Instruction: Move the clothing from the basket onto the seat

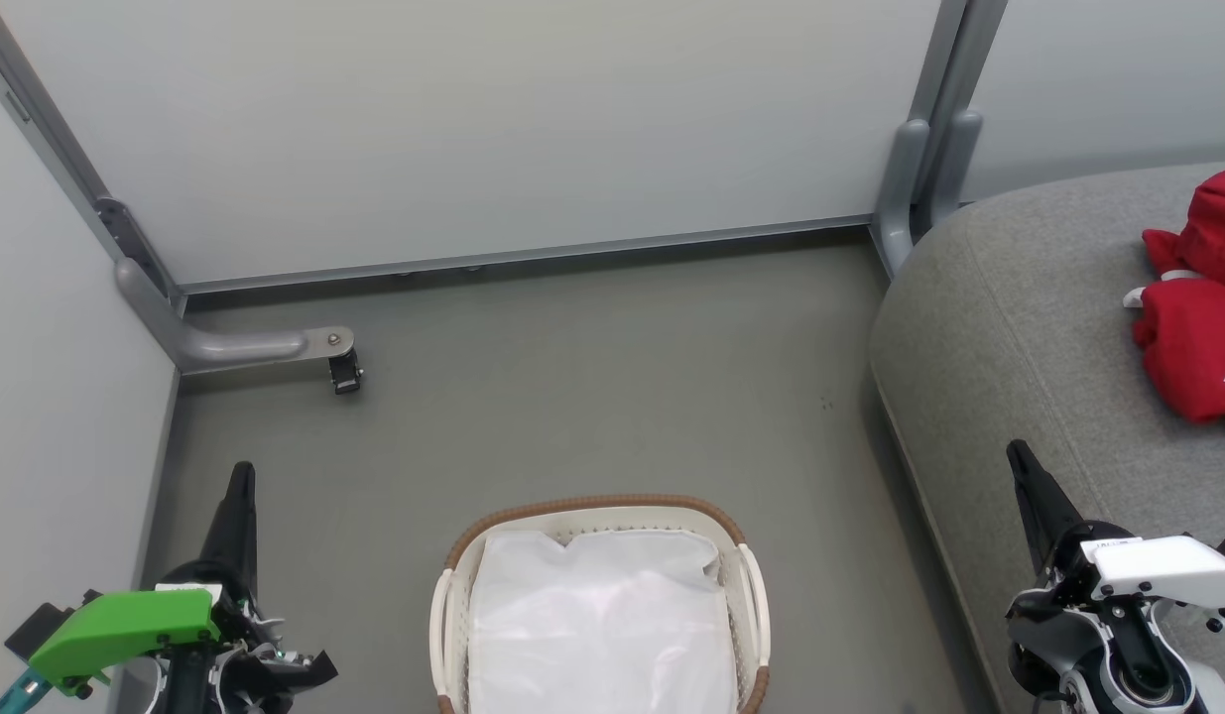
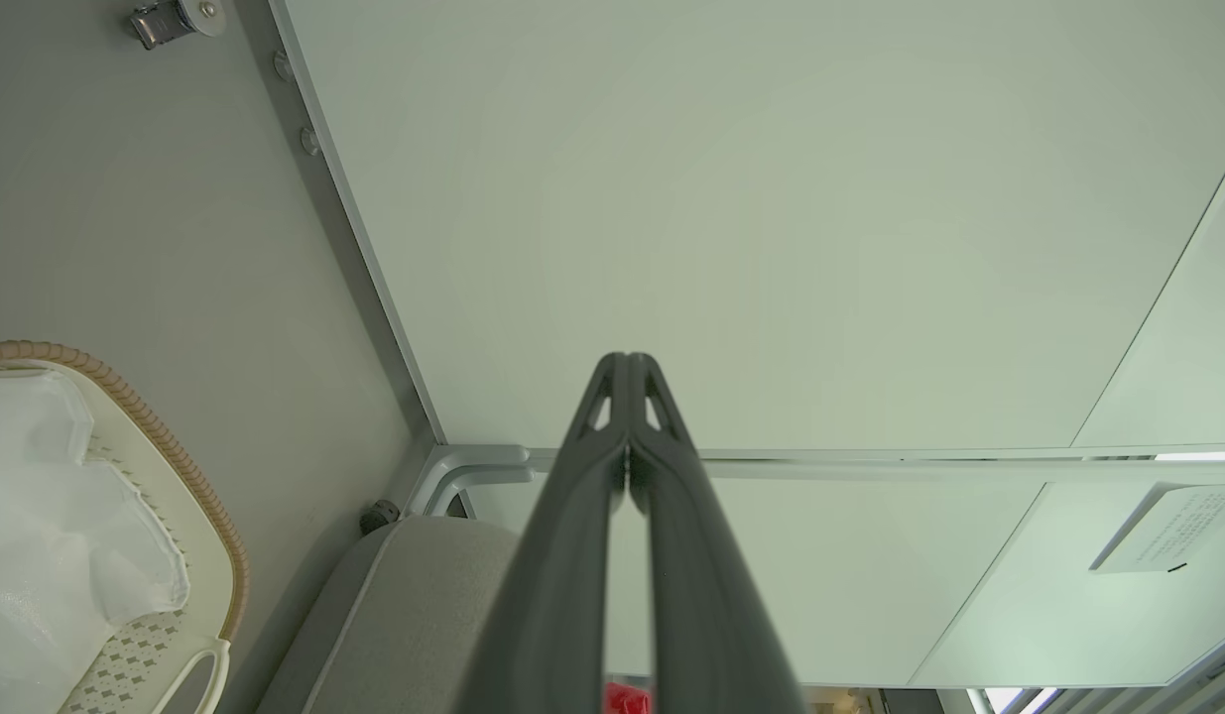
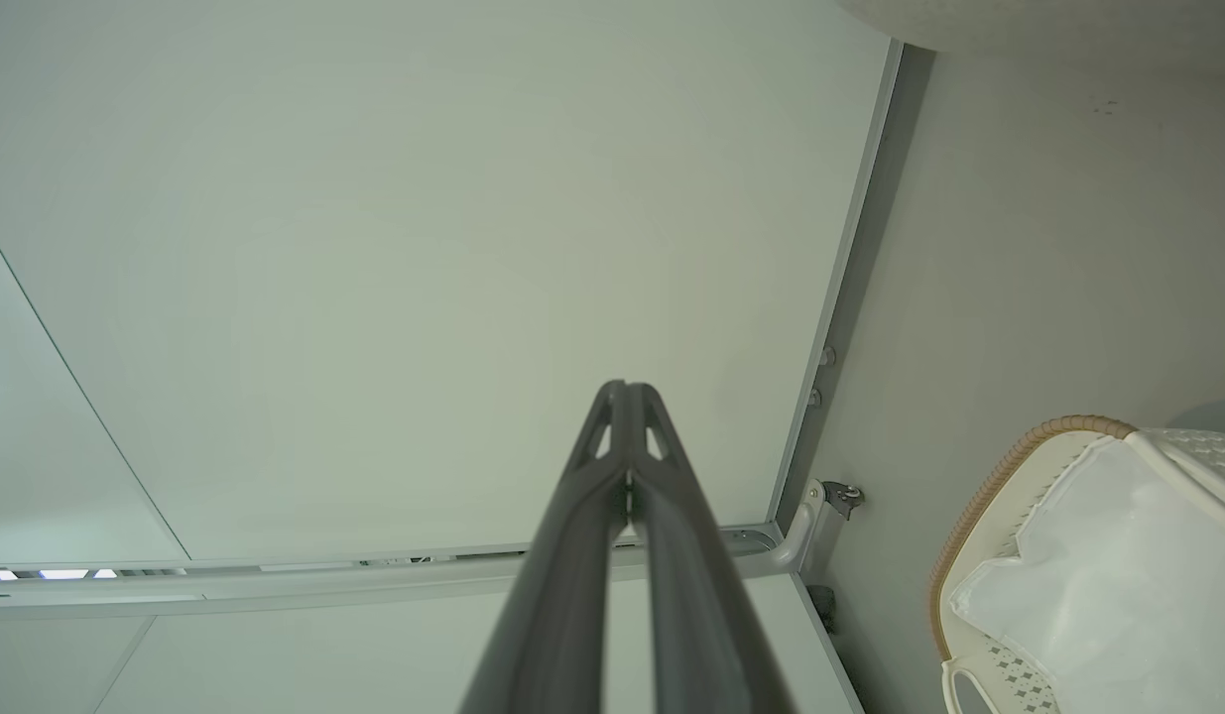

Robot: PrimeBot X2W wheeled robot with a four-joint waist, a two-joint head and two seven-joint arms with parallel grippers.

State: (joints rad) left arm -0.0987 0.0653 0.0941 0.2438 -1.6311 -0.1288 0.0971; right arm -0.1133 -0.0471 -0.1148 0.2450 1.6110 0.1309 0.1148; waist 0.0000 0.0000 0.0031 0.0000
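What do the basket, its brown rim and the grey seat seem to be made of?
The basket looks like glossy white plastic: smooth moulded walls with punched holes. Its brown rim seems woven, perhaps rattan or an imitation; ribbed turns show. The seat appears upholstered in matte grey woven fabric, with a stitched seam.

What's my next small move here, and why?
Probably none, just stay parked: the basket holds its white liner and no red cloth, the clothing lies on the seat, and the left gripper and right gripper are shut on nothing.
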